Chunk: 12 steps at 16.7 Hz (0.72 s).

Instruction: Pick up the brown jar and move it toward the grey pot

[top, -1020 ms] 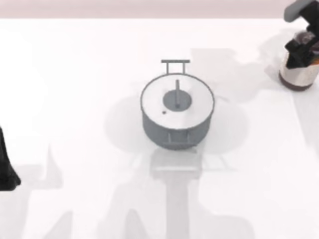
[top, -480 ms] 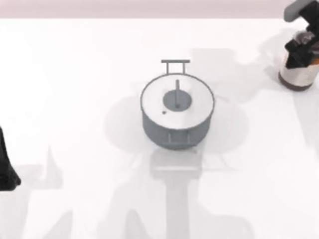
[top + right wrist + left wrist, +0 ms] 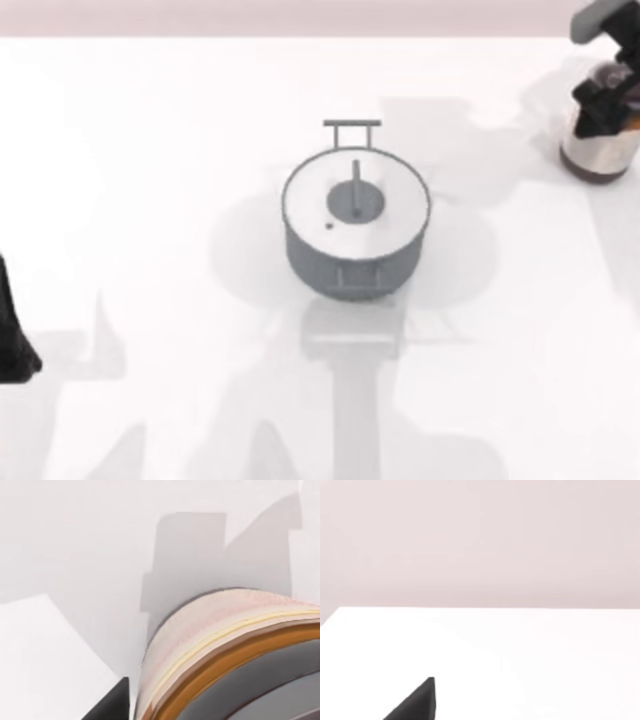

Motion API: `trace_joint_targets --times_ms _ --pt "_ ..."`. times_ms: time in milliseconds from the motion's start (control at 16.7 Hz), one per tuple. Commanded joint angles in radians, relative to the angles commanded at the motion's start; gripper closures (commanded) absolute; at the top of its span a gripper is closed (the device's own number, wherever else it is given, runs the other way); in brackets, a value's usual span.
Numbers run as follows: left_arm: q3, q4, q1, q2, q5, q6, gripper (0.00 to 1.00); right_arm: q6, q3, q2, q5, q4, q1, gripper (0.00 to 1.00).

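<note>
Jar stands at the table's two o'clock edge, its lid hidden beneath the right gripper, whose finger spread cannot be made out. Pot sits centre, well apart. Left gripper, cut off, is parked at eight o'clock.

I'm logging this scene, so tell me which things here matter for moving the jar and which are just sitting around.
Part of the job:
jar, far right of the table
pot, mid-table
right pincer, at the jar's top

Not part of it:
left arm, parked at the left edge
No loose items beyond these are in view.
</note>
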State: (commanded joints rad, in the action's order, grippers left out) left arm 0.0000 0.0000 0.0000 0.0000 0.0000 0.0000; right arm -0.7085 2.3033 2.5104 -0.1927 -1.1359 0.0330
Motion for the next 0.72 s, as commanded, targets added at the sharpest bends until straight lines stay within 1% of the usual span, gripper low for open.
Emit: trace_joint_targets --times_ms 180,540,720 --pt "0.000 0.000 0.000 0.000 0.000 0.000 0.00 -0.002 -0.093 -0.101 -0.001 -0.011 -0.004 1.00" --pt "0.000 0.000 0.000 0.000 0.000 0.000 0.00 -0.004 -0.352 -0.412 -0.005 -0.049 -0.007 1.00" --pt "0.000 0.000 0.000 0.000 0.000 0.000 0.00 -0.006 -0.418 -0.480 -0.006 -0.061 -0.008 1.00"
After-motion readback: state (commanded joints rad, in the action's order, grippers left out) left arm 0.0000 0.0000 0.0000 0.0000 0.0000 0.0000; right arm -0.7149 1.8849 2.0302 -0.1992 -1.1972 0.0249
